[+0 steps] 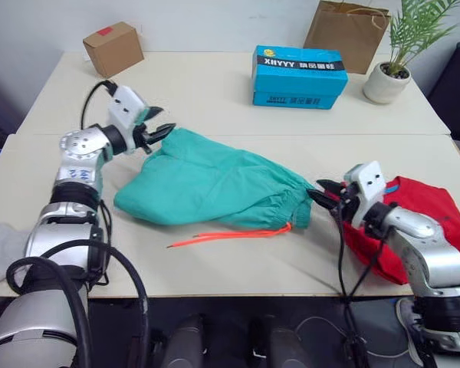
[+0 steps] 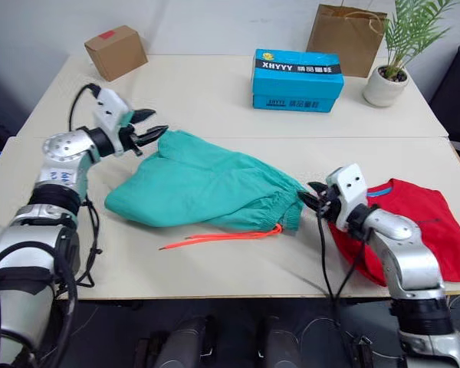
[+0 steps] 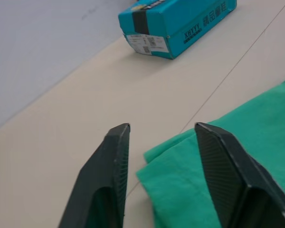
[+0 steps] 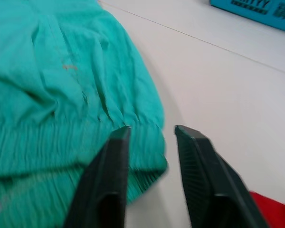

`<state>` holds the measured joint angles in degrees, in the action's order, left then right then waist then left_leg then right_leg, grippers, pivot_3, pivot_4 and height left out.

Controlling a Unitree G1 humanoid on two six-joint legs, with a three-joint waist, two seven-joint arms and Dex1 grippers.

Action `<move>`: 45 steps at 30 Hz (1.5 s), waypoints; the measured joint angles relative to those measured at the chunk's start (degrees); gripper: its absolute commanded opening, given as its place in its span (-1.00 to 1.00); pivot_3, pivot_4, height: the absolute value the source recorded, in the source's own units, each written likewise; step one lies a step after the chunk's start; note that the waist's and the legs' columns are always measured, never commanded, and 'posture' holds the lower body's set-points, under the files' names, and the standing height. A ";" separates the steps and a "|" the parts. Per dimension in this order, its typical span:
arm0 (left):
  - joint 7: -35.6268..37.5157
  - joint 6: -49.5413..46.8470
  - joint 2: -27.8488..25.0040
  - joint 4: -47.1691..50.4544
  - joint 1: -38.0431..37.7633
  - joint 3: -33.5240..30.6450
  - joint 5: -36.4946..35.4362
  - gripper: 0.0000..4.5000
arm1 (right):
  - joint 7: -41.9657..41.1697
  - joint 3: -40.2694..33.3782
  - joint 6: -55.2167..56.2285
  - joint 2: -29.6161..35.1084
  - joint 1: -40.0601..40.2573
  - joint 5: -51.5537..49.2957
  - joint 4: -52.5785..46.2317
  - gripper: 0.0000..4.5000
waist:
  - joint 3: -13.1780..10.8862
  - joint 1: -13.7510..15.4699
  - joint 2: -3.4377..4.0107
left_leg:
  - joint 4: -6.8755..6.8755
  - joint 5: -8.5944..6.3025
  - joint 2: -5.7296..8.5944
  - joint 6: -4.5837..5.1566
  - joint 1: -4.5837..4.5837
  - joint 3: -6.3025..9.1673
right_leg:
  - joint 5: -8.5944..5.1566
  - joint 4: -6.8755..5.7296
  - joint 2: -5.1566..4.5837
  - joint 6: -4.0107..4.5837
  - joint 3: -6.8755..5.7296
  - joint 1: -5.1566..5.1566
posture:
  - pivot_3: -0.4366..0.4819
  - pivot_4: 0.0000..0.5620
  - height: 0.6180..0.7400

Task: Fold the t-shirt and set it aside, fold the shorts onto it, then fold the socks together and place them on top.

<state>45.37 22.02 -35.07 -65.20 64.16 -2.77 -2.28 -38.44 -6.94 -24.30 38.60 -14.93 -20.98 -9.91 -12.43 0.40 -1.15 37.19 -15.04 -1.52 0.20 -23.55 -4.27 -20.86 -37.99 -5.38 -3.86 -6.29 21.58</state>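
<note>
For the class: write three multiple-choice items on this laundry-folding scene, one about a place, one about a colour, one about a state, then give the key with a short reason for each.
1. Where does the t-shirt lie?
A. On the table's right end, by the right arm
B. On top of the blue box
C. Under the cardboard box

2. What colour is the drawstring of the shorts?
A. White
B. Orange-red
C. Black

3. How are the left gripper fingers?
A. Shut on the plant pot
B. Clamped on the drawstring
C. Open, at a corner of the shorts

Key: 1 A, the red cloth lies beside the right gripper. 2 B, the cord trails orange-red on the table. 3 C, the left wrist view shows a gap between the fingers.
</note>
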 measured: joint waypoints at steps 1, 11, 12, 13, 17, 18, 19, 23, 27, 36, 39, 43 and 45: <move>1.21 -0.41 -0.85 4.49 -2.54 -1.05 -1.19 0.54 | -0.90 -0.55 1.02 1.04 0.48 0.24 -1.42 0.31 | 0.00 -0.20 0.00 | 0.01 0.00 -0.01 0.00 0.00 0.00 | 0.00 0.00 0.00 0.00 0.01 0.00 | -0.05 -0.47 1.00; 22.88 -19.91 -14.75 58.41 -47.85 -2.98 -16.77 1.00 | -9.79 9.85 2.81 -1.94 5.27 -1.03 -12.12 0.97 | 0.06 -1.93 -0.01 | -0.04 0.05 -0.19 -0.10 0.35 0.02 | 0.01 0.00 0.06 0.17 0.24 -0.20 | -0.05 -0.47 1.00; 22.47 -19.02 -15.13 58.67 -49.58 -3.13 -15.60 1.00 | -6.74 10.72 1.43 -4.51 4.74 0.05 -11.73 0.97 | 0.07 -1.72 -0.01 | -0.07 0.07 -0.15 -0.07 0.35 0.04 | 0.04 -0.01 0.01 0.22 0.23 -0.20 | -0.05 -0.47 1.00; 21.82 -18.19 -15.08 58.82 -50.68 -3.20 -14.80 1.00 | -5.07 11.96 1.16 -5.47 4.35 1.40 -11.49 0.97 | 0.07 -1.32 0.03 | -0.07 0.07 -0.09 0.00 0.33 0.04 | 0.04 0.01 -0.04 0.23 0.24 -0.20 | -0.05 -0.47 1.00; 17.77 -13.36 -13.74 57.64 -53.75 -3.11 -10.11 1.00 | -4.58 19.08 7.18 -3.67 3.90 11.69 -9.01 0.97 | 0.16 -0.16 -0.03 | -0.04 -0.04 -0.01 0.21 0.32 0.01 | 0.07 0.08 -0.17 0.19 0.29 -0.21 | -0.05 -0.47 1.00; 16.24 -12.14 -12.95 56.47 -53.63 -2.74 -8.50 1.00 | -4.41 20.09 8.82 -3.58 3.32 13.63 -7.16 0.97 | 0.17 -0.16 -0.05 | -0.03 -0.03 0.00 0.18 0.32 0.01 | 0.10 0.07 -0.17 0.15 0.28 -0.21 | -0.05 -0.47 1.00; 15.05 -10.23 -11.93 55.22 -53.16 -2.54 -7.63 1.00 | -4.21 20.42 10.69 -3.56 2.69 15.54 -4.94 0.97 | 0.18 -0.14 -0.06 | -0.05 -0.02 0.00 0.15 0.32 -0.02 | 0.11 0.04 -0.17 0.12 0.27 -0.19 | -0.05 -0.47 1.00; 10.43 -4.14 -9.82 50.53 -48.40 -0.33 -2.85 1.00 | -4.19 20.26 15.93 -3.56 -0.01 18.52 0.15 0.55 | 0.45 0.18 0.13 | -0.02 0.03 0.00 0.09 0.39 -0.01 | 0.13 -0.07 -0.15 0.11 0.20 -0.24 | -0.05 -0.47 1.00; 5.61 1.08 -7.97 43.41 -42.34 2.14 1.42 0.83 | -4.25 20.08 18.99 -3.88 -1.66 19.73 3.46 -0.08 | 0.53 0.46 0.17 | 0.00 0.05 -0.01 0.11 0.46 -0.05 | 0.15 -0.20 -0.14 0.14 0.21 -0.23 | -0.05 -0.47 1.00; 5.21 5.77 -7.67 25.01 -28.45 6.96 7.24 -0.39 | -5.54 20.38 22.44 -4.37 -3.19 21.71 6.36 -1.00 | 0.56 0.28 0.16 | 0.06 0.09 -0.02 0.06 0.47 -0.18 | 0.15 -0.42 -0.10 0.14 0.23 -0.13 | -0.05 -0.47 1.00; 11.47 0.64 -9.95 28.56 -31.48 6.58 3.99 -0.85 | -7.06 21.50 23.38 -5.27 -5.83 22.09 8.49 -1.00 | 0.67 -0.85 0.24 | 0.03 0.12 -0.10 0.00 0.52 -0.22 | 0.15 -0.46 -0.04 0.14 0.30 -0.12 | -0.05 -0.47 1.00; 15.07 -6.95 -14.78 43.32 -44.06 2.83 -1.87 -0.99 | -11.02 21.90 27.18 -4.34 -8.36 21.62 12.03 -1.00 | 0.76 -2.51 0.39 | -0.19 0.05 -0.19 -0.08 0.64 -0.30 | 0.13 -0.40 -0.03 0.16 0.39 -0.13 | -0.05 -0.47 1.00; 14.81 -11.72 -16.24 53.12 -53.25 -0.99 -5.09 -0.99 | -14.25 21.92 29.90 -3.02 -8.86 20.41 13.48 -1.00 | 0.77 -2.83 0.45 | -0.26 -0.04 -0.24 -0.09 0.63 -0.29 | 0.12 -0.37 -0.01 0.17 0.40 -0.15 | -0.05 -0.47 1.00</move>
<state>60.19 10.30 -51.30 -12.08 10.92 -3.76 -7.37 -52.69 14.98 5.60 35.58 -23.79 -0.58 3.56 -11.65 -2.44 -0.70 36.93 -15.08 -1.76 0.11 -22.93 -4.56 -20.73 -38.36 -5.39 -3.69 -5.89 21.43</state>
